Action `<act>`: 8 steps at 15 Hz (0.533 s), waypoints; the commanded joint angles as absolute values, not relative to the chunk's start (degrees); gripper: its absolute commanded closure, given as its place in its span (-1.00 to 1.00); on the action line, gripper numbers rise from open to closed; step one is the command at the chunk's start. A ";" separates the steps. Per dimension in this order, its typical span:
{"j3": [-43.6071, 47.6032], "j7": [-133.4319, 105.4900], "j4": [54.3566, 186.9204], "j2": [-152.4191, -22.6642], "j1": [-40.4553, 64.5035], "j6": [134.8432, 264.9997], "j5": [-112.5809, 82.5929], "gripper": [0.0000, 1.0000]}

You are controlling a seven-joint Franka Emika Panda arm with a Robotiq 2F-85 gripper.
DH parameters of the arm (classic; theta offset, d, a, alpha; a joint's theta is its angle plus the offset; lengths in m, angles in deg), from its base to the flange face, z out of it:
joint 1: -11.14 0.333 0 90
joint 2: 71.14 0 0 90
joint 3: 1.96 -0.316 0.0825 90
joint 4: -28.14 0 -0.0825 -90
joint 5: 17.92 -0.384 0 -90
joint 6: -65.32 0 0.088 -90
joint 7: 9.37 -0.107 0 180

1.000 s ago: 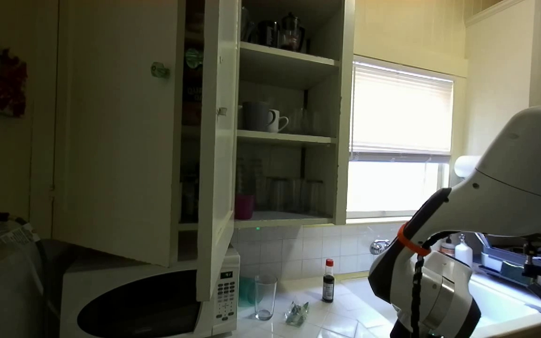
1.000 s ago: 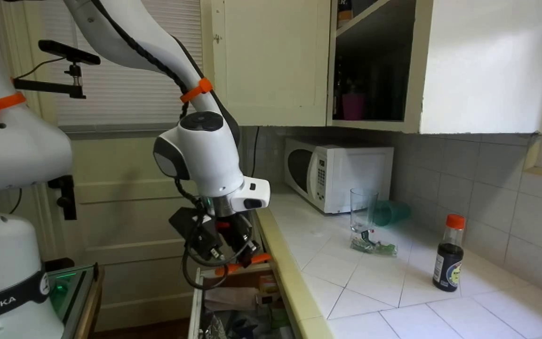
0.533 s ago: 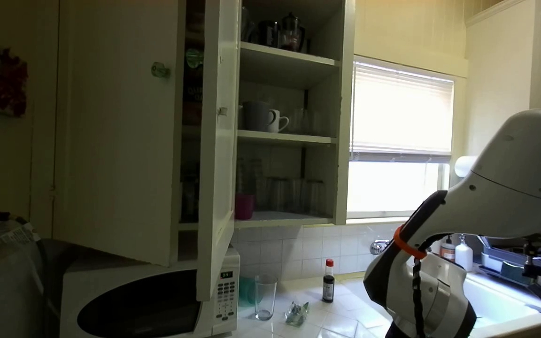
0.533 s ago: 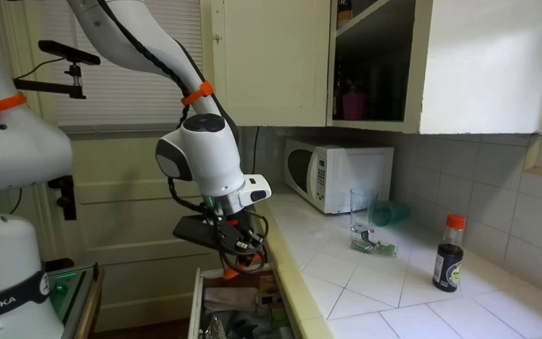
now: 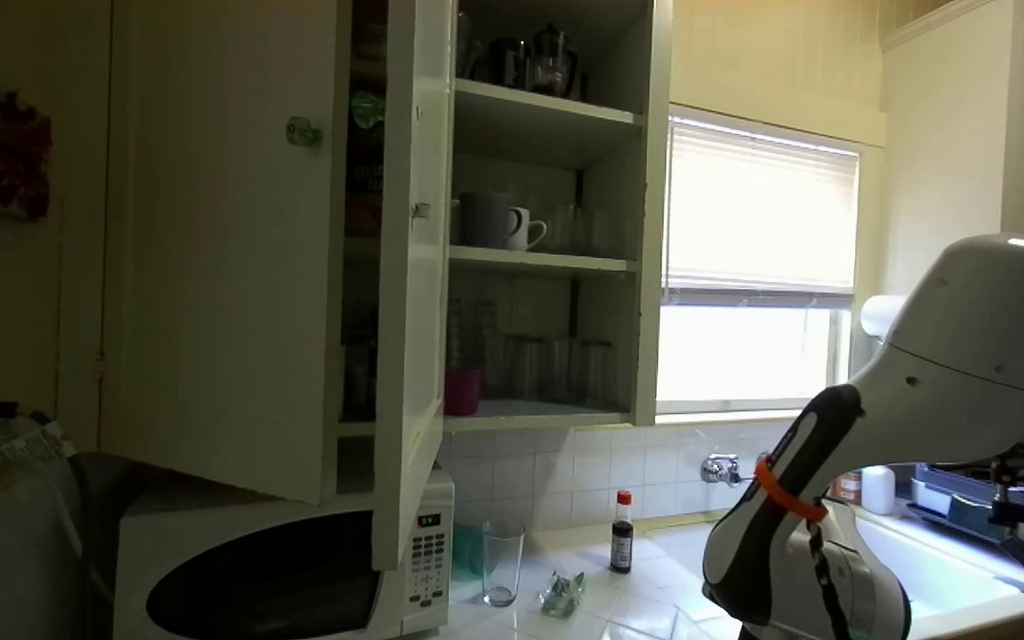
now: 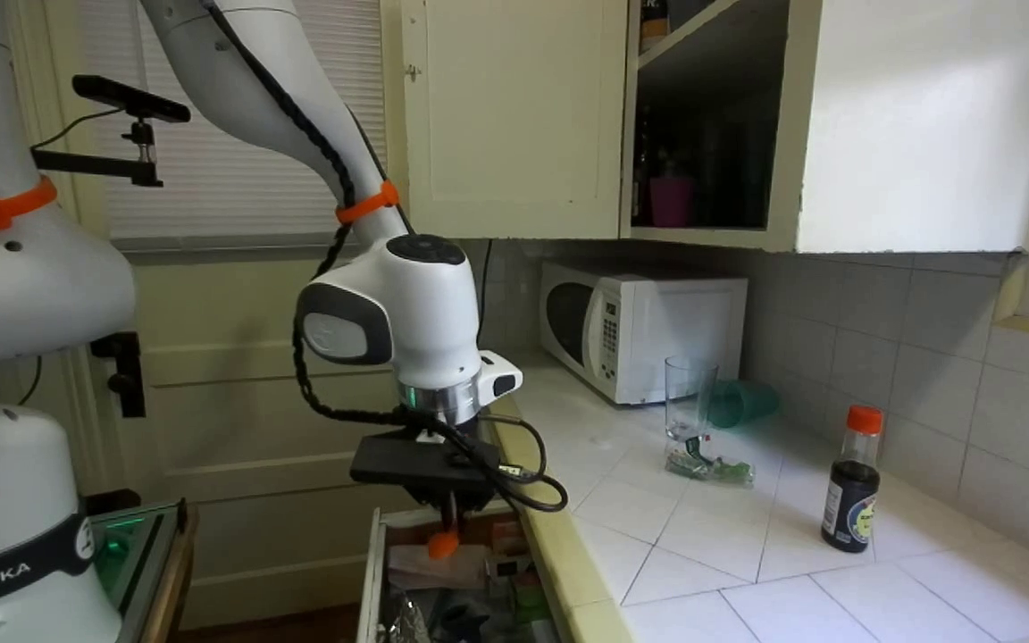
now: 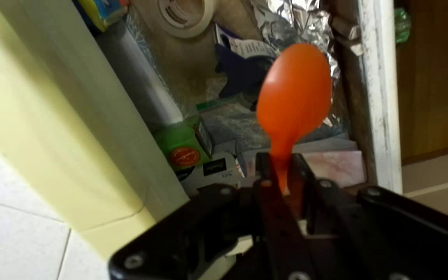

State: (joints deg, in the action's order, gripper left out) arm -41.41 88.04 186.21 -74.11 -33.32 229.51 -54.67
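Note:
In the wrist view my gripper (image 7: 281,167) is shut on an orange spoon (image 7: 294,89), pinching its narrow neck between the two black fingertips. The spoon's rounded end points away from the jaws; how far its handle runs back between the fingers is hard to see. Below the spoon lies an open drawer (image 7: 381,97) with mixed contents. An exterior view has the orange spoon (image 6: 443,546) hanging under the wrist, above the drawer (image 6: 375,572). There the dark wrist camera and cables partly cover the gripper. In the remaining exterior view the gripper is out of frame.
Inside the drawer are crumpled foil (image 7: 309,23), a tape roll (image 7: 187,19), a green box (image 7: 185,146) and a dark blue item (image 7: 239,74). The counter edge (image 6: 559,536) runs alongside. On the counter stand a red-capped bottle (image 6: 852,482), a glass (image 6: 690,397) and a microwave (image 6: 657,330).
The wrist has turned and come down slightly toward the drawer. The spoon, earlier sideways near the counter edge, now hangs over the drawer. The drawer and counter items have not moved.

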 commanded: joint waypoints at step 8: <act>-18.45 72.81 185.79 -75.89 -19.11 229.19 -31.29 0.70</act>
